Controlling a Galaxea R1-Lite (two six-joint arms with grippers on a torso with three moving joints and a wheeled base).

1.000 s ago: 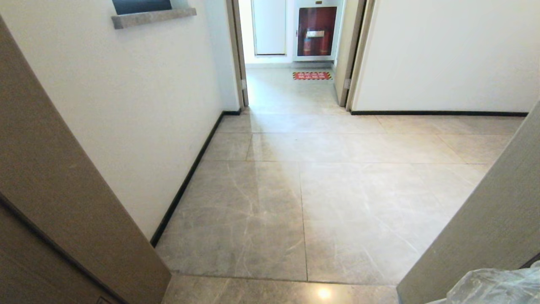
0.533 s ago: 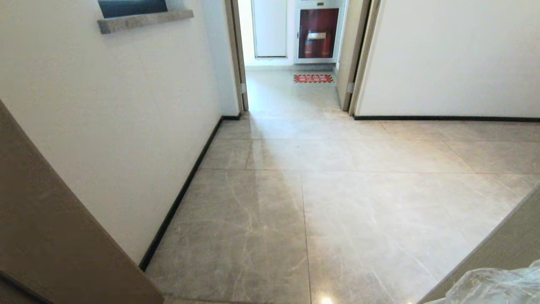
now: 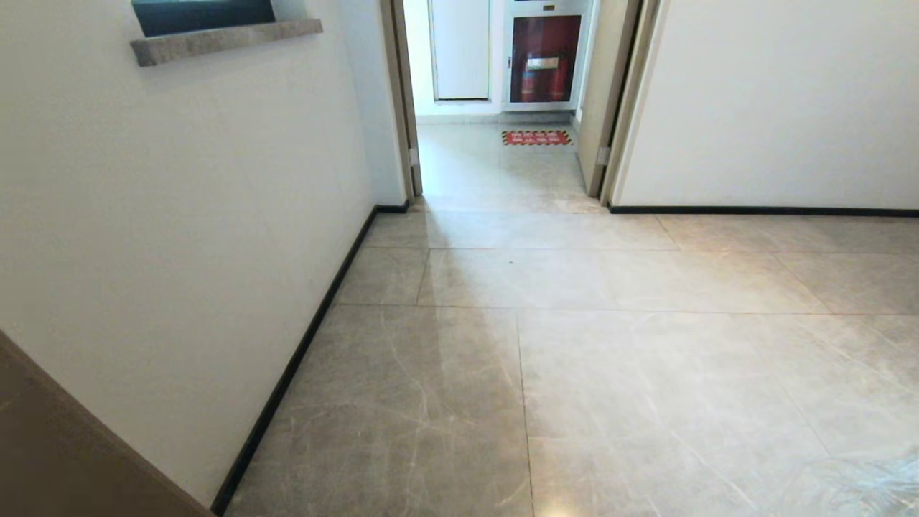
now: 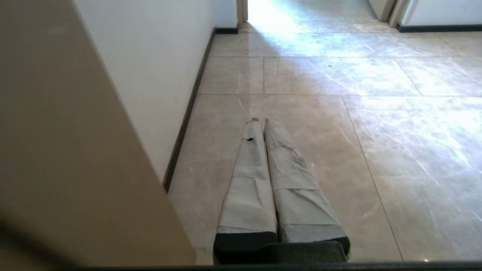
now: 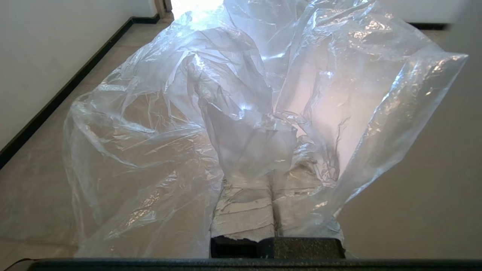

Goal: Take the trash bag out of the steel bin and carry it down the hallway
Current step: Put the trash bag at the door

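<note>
The right gripper (image 5: 272, 165) was clenched on the trash bag (image 5: 241, 113), which billowed ahead of it; the left gripper (image 4: 260, 122) was closed and empty. Since a second earlier, the door frame (image 3: 43, 445) beside the robot had slid rearward, indicating progress along the hallway (image 3: 574, 345) toward the far doorway (image 3: 502, 108).

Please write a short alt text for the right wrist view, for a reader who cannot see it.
The right claw is shut on the trash bag, a clear crinkled bag billowing over its fingers. Behind lie the hallway tiles and a white wall.
</note>
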